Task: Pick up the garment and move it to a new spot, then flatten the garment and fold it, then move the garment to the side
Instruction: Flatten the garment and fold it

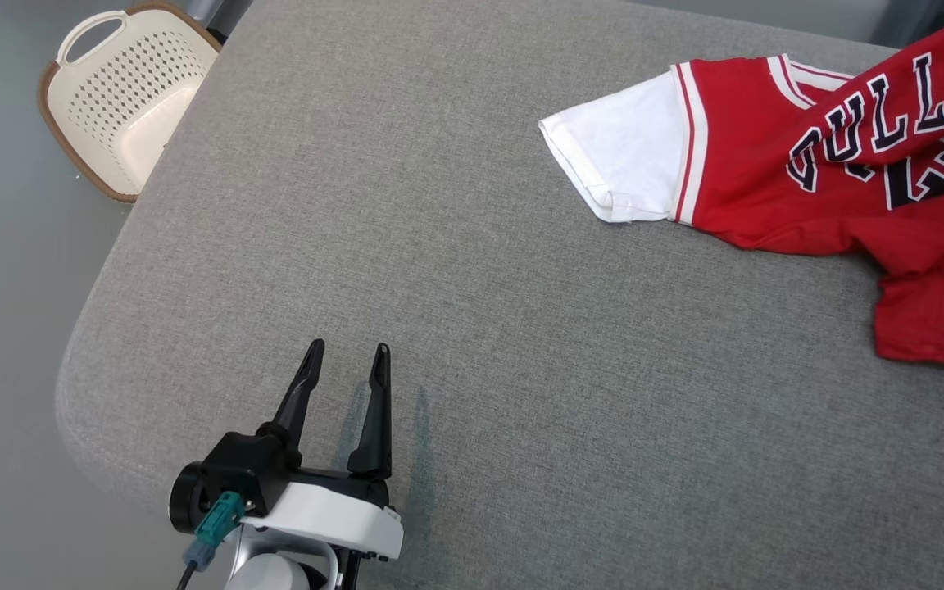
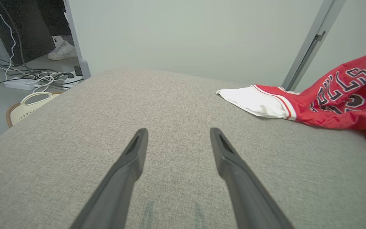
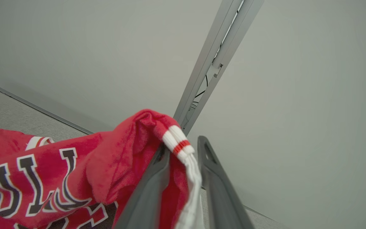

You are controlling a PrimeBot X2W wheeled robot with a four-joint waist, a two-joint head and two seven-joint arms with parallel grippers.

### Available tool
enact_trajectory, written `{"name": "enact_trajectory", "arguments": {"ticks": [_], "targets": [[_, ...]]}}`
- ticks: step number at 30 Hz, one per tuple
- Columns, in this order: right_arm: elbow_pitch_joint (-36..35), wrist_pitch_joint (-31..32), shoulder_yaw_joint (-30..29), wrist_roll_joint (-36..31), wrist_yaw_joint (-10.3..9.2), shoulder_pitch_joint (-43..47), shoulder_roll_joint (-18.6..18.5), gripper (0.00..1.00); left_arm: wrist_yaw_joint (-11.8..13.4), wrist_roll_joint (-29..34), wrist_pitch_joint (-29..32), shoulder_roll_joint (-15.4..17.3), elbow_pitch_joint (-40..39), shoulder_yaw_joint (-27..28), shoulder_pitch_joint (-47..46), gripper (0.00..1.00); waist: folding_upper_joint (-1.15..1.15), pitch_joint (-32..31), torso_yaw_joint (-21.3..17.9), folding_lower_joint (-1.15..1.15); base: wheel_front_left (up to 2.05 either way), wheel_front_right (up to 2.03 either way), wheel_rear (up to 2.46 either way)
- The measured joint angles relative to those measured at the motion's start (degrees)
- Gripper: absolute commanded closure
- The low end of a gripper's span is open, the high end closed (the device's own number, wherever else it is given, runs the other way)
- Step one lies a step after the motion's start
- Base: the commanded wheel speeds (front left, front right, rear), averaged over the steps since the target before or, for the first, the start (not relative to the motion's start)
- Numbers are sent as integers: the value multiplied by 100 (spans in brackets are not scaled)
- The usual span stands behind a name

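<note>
The garment [image 1: 832, 164] is a red jersey with white sleeves and dark lettering, lying rumpled at the far right of the grey cushion. Its white sleeve [image 2: 253, 101] points toward the middle. My right gripper [image 3: 183, 152] is partly open and opening on the garment [image 3: 59, 178], loosely holding a fold with the striped white-and-red trim draped between the fingers and lifting that part off the surface. My left gripper [image 1: 347, 354] hovers open and empty over the near left of the cushion, well apart from the jersey; the left wrist view shows my left gripper [image 2: 178, 132] with bare fabric between its fingers.
The grey cushioned surface [image 1: 439, 246] has a rounded left edge. A cream perforated basket [image 1: 124, 94] stands on the floor at the far left. Cables [image 2: 27, 76] and a person's shoe [image 2: 63, 51] lie beyond it. A grey metal post [image 3: 214, 54] rises behind the jersey.
</note>
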Motion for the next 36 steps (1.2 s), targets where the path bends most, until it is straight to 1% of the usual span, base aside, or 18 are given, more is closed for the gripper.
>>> {"name": "enact_trajectory", "arguments": {"ticks": [3, 7, 10, 14, 17, 20, 24, 28, 32, 34, 36], "targets": [[266, -212, 29, -7, 0, -103, 20, 0, 32, -8, 0, 0, 1, -8, -32, 0, 0, 15, -34, 0, 0, 0, 0], [514, -470, 87, 46, 0, -121, 103, 0, 32, 31, 1, -1, 36, 2, -32, 0, 0, -42, -183, 0, 0, 0, 0], [597, -692, 62, 157, 0, -130, 120, 0, 29, 75, 0, -2, 45, 35, -31, 0, 0, -123, -336, 0, 0, 0, 0], [575, -891, 70, 421, 0, -35, 267, 0, 11, 145, 0, -2, 81, 80, -17, 0, 0, -261, -589, 0, 0, 0, 0], [417, -992, 51, 764, -1, 252, 400, 0, -26, 189, 0, -4, 104, 100, 11, 0, 0, -379, -787, 0, 0, 0, 0], [114, -1039, 142, 1114, -1, 694, 608, 0, -35, 233, 0, -4, 143, 114, 63, 0, 0, -494, -977, 0, 0, 0, 0], [-505, -1056, 343, 1582, -1, 1506, 990, 0, -41, 260, 0, -3, 176, 138, 87, 0, 0, -640, -1191, 0, 0, 0, 0], [-1171, -1060, 548, 1942, -1, 2410, 1414, 0, -73, 285, 0, -4, 197, 145, 148, 0, 0, -755, -1319, 0, 0, 0, 0], [-1447, -1061, 862, 2009, 0, 3119, 1716, 0, -80, 293, 0, -4, 200, 155, 149, 0, 0, -785, -1359, 0, 0, 0, 0], [-1466, -1043, 969, 1973, 0, 3257, 1817, 0, -82, 302, 0, -4, 202, 160, 149, 0, 0, -766, -1363, 0, 0, 0, 0], [-1423, -1033, 949, 1809, -1, 3279, 1825, 0, -96, 316, 0, -3, 208, 156, 149, 0, 0, -740, -1355, 0, 0, 0, 0]]}}
